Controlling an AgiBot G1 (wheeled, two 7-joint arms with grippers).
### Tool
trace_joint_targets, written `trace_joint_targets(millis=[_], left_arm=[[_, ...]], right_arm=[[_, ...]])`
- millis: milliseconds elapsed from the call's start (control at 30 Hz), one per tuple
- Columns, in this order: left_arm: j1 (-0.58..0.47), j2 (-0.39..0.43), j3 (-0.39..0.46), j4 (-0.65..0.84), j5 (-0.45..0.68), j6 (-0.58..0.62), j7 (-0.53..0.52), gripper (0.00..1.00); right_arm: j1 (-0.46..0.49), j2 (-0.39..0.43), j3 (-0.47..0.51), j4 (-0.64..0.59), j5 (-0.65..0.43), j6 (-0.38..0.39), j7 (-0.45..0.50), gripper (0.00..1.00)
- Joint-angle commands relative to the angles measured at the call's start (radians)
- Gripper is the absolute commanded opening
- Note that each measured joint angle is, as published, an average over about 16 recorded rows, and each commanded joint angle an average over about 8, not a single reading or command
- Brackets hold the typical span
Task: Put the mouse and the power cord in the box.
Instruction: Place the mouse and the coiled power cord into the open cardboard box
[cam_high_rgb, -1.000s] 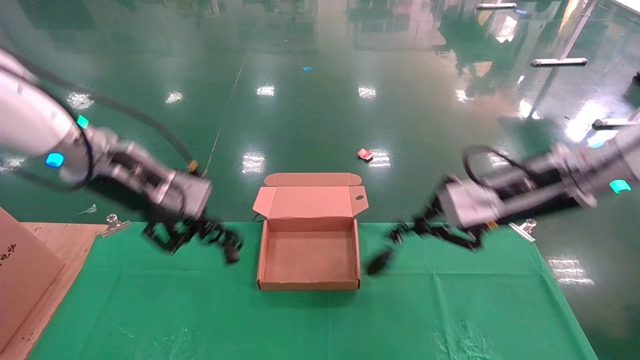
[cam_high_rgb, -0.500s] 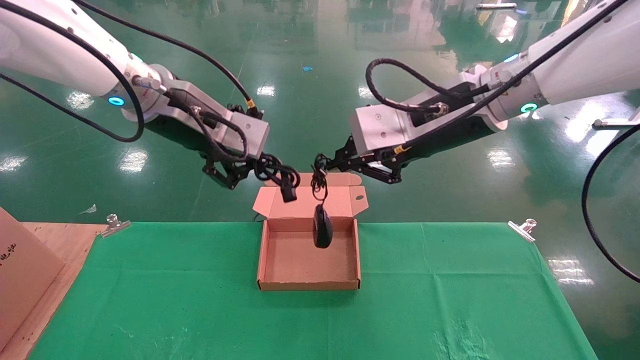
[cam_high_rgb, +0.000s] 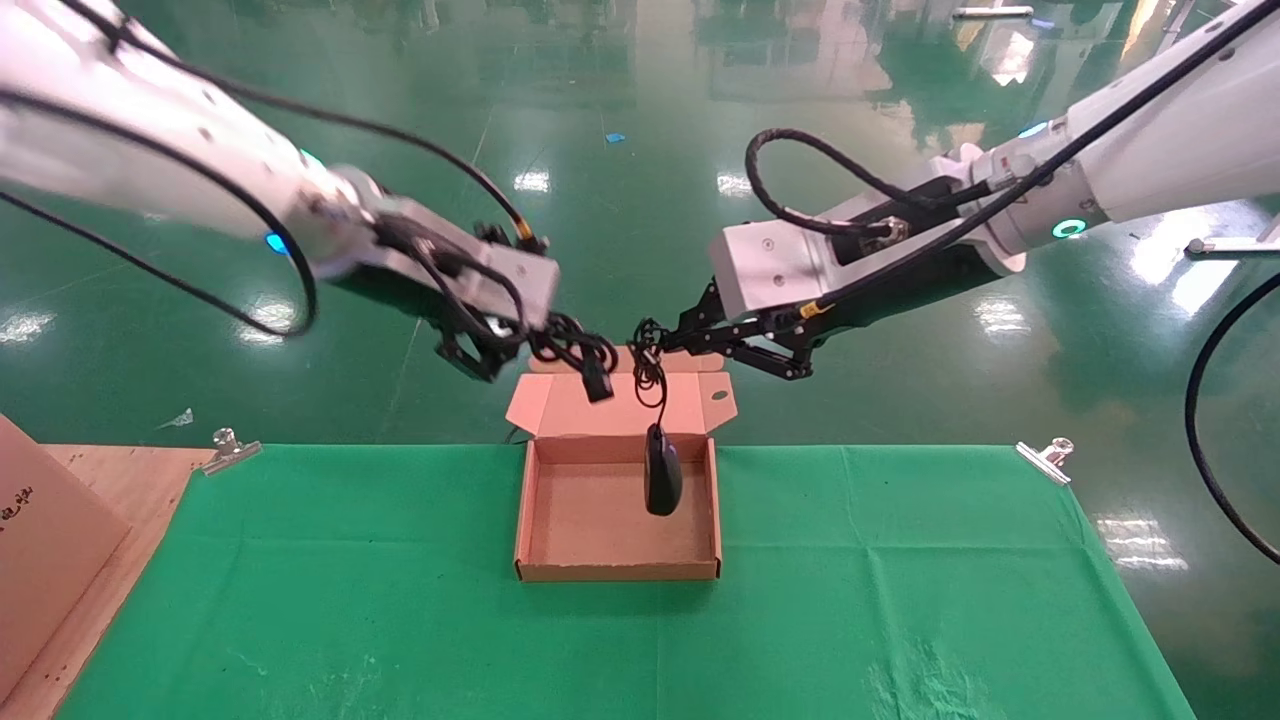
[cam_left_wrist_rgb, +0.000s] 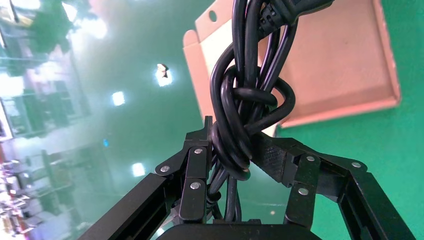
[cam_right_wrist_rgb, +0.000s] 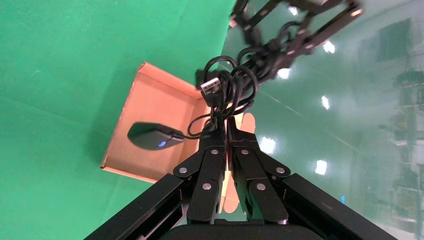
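The open brown box (cam_high_rgb: 522, 520) lies on the green cloth, its lid (cam_high_rgb: 620, 402) folded back. My right gripper (cam_high_rgb: 650, 340) hovers above the box's far edge, shut on the mouse's bundled cable (cam_right_wrist_rgb: 230, 87). The black mouse (cam_high_rgb: 662, 482) dangles from that cable over the right part of the box; its blue light shows in the right wrist view (cam_right_wrist_rgb: 150, 136). My left gripper (cam_high_rgb: 545, 345) hangs level with it on the left, shut on the knotted power cord (cam_left_wrist_rgb: 245, 115). A chunky plug (cam_high_rgb: 598, 382) hangs over the lid.
A large cardboard piece with black print (cam_high_rgb: 40, 540) leans at the left on a wooden board (cam_high_rgb: 110, 480). Metal clips (cam_high_rgb: 228, 447) (cam_high_rgb: 1045, 455) pin the green cloth (cam_high_rgb: 400, 600) at its far corners. Beyond the table is glossy green floor.
Both arms rose from table level beside the box and met above its far edge, carrying the cord and mouse. In the last half second the mouse sank lower over the box.
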Motion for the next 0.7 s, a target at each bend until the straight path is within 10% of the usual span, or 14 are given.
trace_joint_targets(millis=[33,700], left_arm=[[0.021,0.004,0.010,-0.008,0.001,-0.019,-0.011,0.00],[0.332,0.013,0.268,-0.270,0.057,-0.484,-0.441,0.00]], right_arm=[[0.001,0.002,0.000,-0.001,0.001,-0.002,-0.001,0.00],[0.004,0.073,0.005,-0.038,0.008,-0.025,-0.067,0.00]])
